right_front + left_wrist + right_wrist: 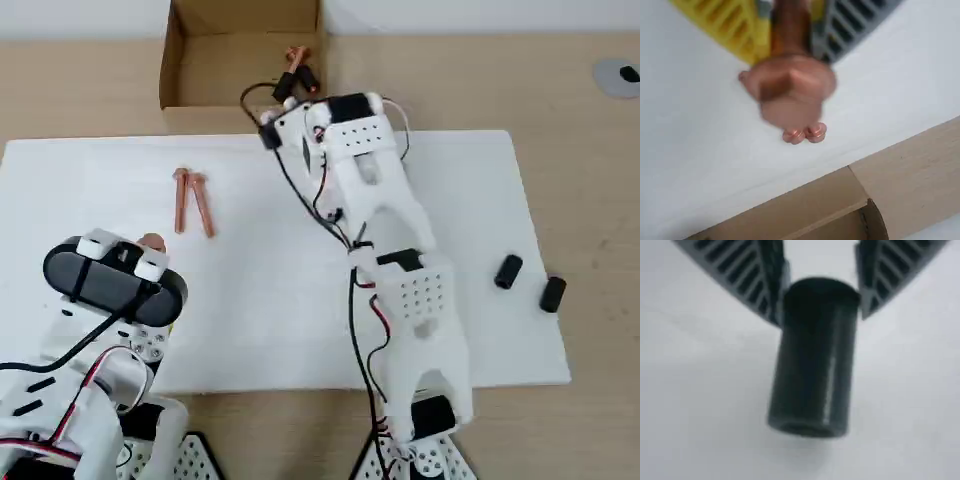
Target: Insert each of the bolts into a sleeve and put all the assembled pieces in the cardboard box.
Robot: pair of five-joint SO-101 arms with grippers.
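My left pincer (790, 22) is clamped on a bolt (790, 92) over the white mat (690, 150). And my right pincer (820, 270) grips a black sleeve (812, 365).

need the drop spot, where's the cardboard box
High view: the cardboard box sits at the top, beyond the white mat, with the right gripper in front of its near right corner.

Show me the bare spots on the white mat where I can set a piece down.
Bare: the mat between the two loose bolts and the right arm; the far right corner, between that arm and the two sleeves; the far left corner beside the bolts. Crowded: the cardboard box front, and around the left arm.
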